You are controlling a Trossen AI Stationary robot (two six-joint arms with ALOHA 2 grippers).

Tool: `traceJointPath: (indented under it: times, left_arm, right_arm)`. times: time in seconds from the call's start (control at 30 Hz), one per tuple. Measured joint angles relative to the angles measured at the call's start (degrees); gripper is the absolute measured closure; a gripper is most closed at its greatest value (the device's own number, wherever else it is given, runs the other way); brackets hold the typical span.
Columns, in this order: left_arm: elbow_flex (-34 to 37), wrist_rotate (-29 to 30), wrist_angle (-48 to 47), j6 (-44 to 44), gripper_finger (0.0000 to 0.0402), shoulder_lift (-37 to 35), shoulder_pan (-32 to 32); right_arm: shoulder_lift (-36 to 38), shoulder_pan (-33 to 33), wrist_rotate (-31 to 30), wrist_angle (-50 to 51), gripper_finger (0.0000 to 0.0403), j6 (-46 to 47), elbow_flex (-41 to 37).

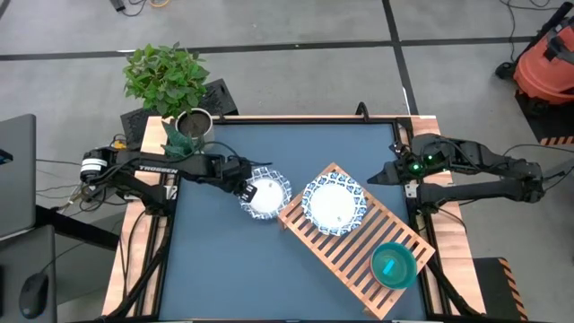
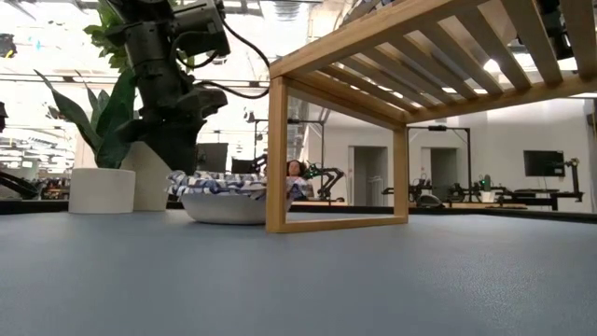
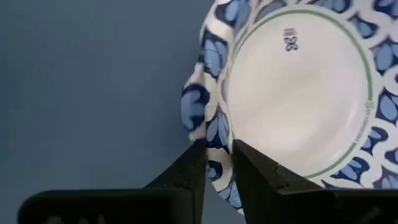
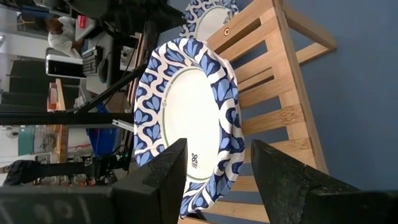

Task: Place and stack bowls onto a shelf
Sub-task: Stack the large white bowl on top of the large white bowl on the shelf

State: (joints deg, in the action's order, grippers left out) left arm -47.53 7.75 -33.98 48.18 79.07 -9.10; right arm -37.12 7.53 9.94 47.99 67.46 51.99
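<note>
One white bowl with a blue patterned rim [image 1: 265,196] sits on the dark blue table by the shelf's left end, its base on the tabletop [image 2: 224,207]. My left gripper [image 1: 248,188] is shut on its rim. A second white patterned bowl [image 1: 334,205] and a teal bowl [image 1: 393,266] rest on top of the light-wood slatted shelf [image 1: 359,247]. My right gripper [image 1: 384,174] waits open near the table's right edge, facing the shelf's white bowl [image 4: 186,118]. The magenta and orange-red bowls are out of view. My left gripper [image 3: 217,144] pinches the bowl's patterned rim [image 3: 217,127] on the side toward the table's left, one finger [image 3: 249,171] inside the bowl and one [image 3: 189,174] outside. The fingers come down at a slant from the left. The bowl stands on the table, about level.
A potted plant [image 1: 190,124] stands at the table's far left corner, close behind my left arm; its pale pot [image 2: 103,189] shows in the low view. The shelf's near leg [image 2: 276,154] stands right beside the held bowl. Bare tabletop [image 1: 224,269] lies toward the near left.
</note>
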Motion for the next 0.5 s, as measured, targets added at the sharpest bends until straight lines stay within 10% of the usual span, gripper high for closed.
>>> traceJointPath:
  times: [0.5]
  left_arm:
    - [-5.38,-4.42,-2.88,-1.84,0.0401,0.02,0.02]
  right_arm:
    - [0.0,0.0,-1.25,-0.03,0.02,-0.34,0.0]
